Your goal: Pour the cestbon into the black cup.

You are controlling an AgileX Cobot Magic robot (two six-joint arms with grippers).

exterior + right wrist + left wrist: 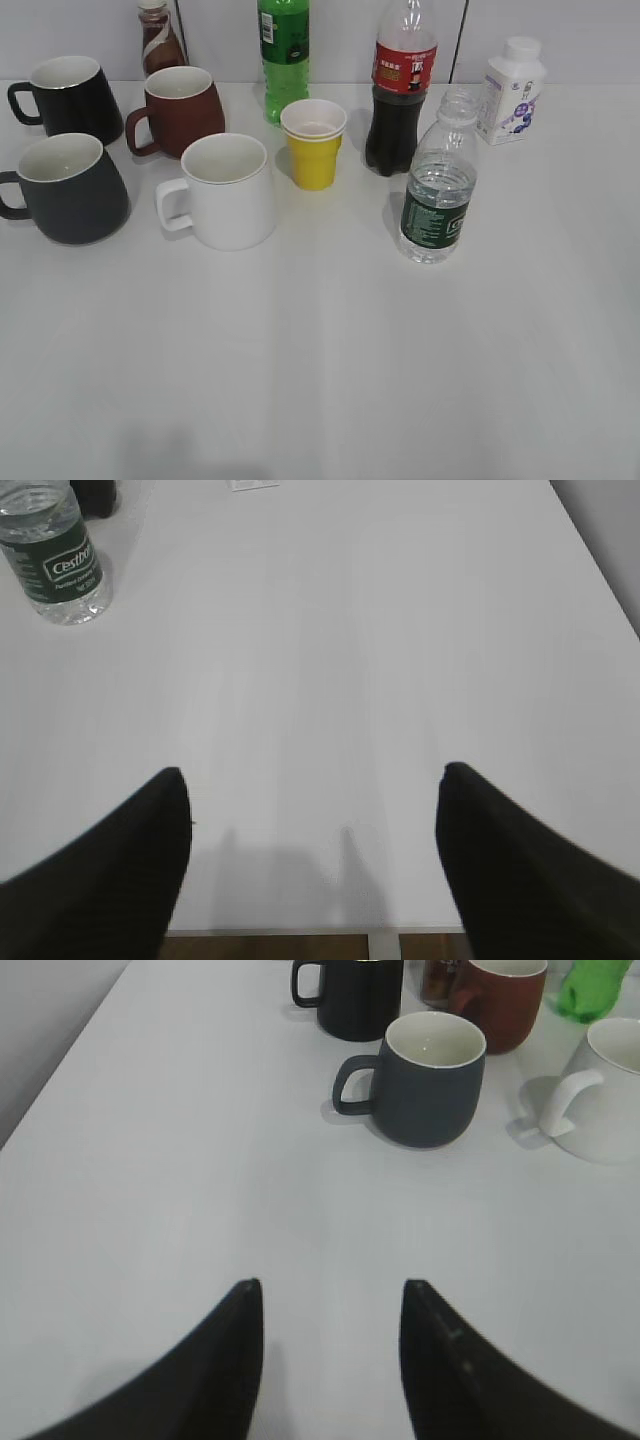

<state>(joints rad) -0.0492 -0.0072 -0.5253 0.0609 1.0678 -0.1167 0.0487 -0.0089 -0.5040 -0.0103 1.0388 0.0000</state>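
Note:
The cestbon, a clear uncapped bottle with a dark green label, stands upright right of centre on the white table; it also shows in the right wrist view at the top left. The black cup, a matte charcoal mug with a white inside, stands at the left; in the left wrist view it is ahead and to the right, handle to the left. My left gripper is open and empty over bare table. My right gripper is open and empty near the table's front edge. Neither gripper shows in the exterior view.
A glossy black mug, a maroon mug, a white mug, a yellow paper cup, a green soda bottle, a cola bottle, a small brown bottle and a white bottle stand along the back.

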